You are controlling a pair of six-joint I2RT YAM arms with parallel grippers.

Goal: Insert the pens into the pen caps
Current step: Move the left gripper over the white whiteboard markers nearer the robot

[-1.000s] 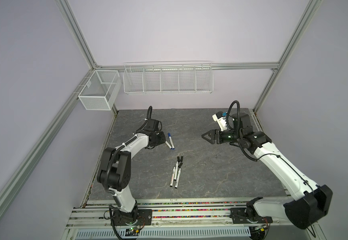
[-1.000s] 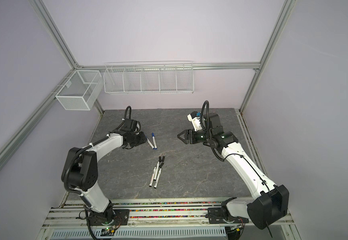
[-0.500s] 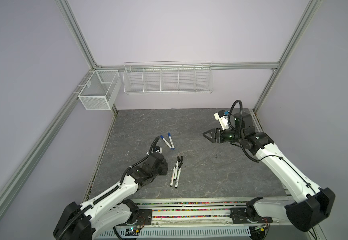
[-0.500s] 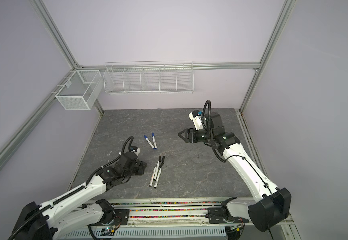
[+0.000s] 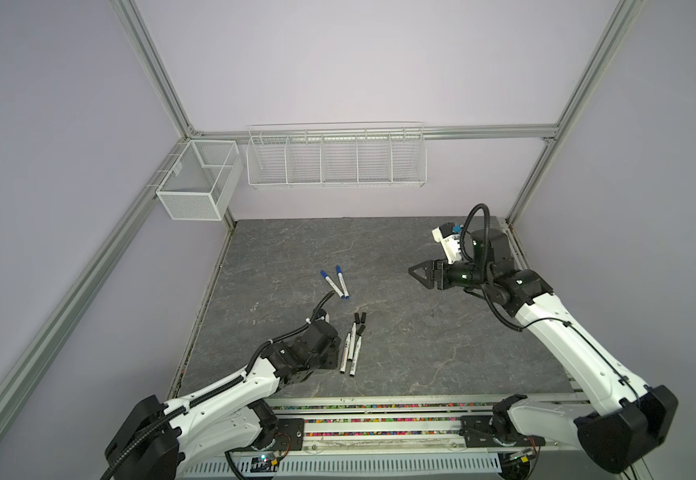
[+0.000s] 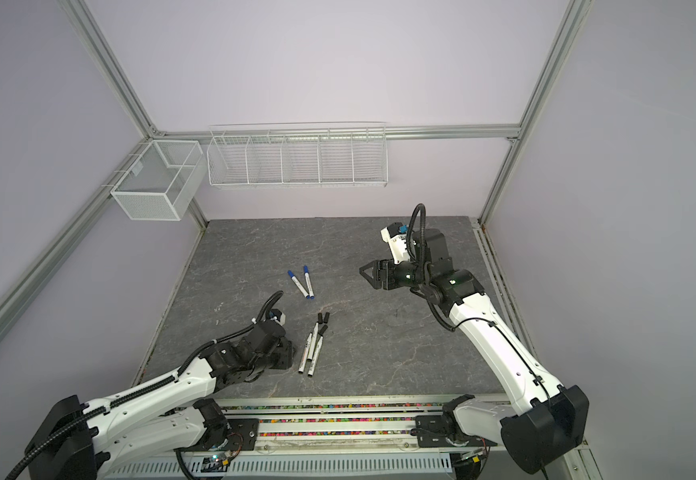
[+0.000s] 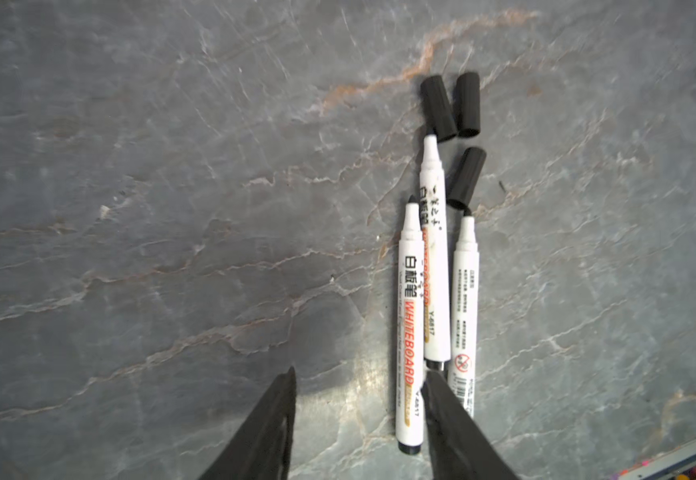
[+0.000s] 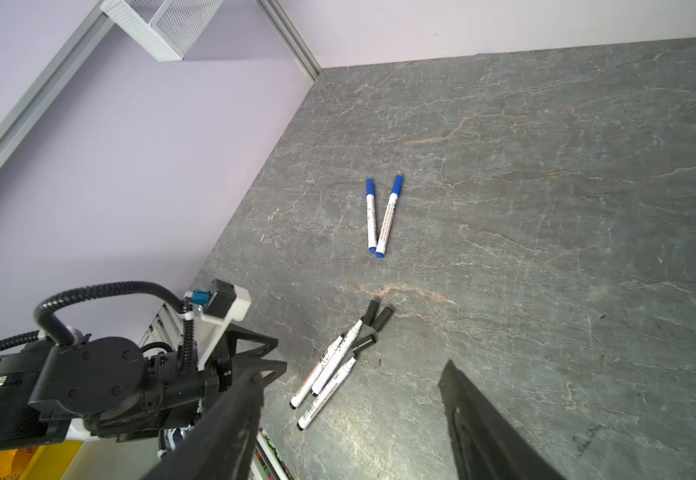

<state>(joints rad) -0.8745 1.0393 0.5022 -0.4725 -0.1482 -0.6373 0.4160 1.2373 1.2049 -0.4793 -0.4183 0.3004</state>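
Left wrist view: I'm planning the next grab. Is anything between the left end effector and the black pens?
Nothing visible: the left end effector stands open right at the rear ends of the black pens.

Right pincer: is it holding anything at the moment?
No: in the right wrist view the right pincer stands open and empty, well clear of the black pens.

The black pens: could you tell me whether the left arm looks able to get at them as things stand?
Probably yes: the left gripper hovers open at the rear ends of the black pens, with nothing lying across them.
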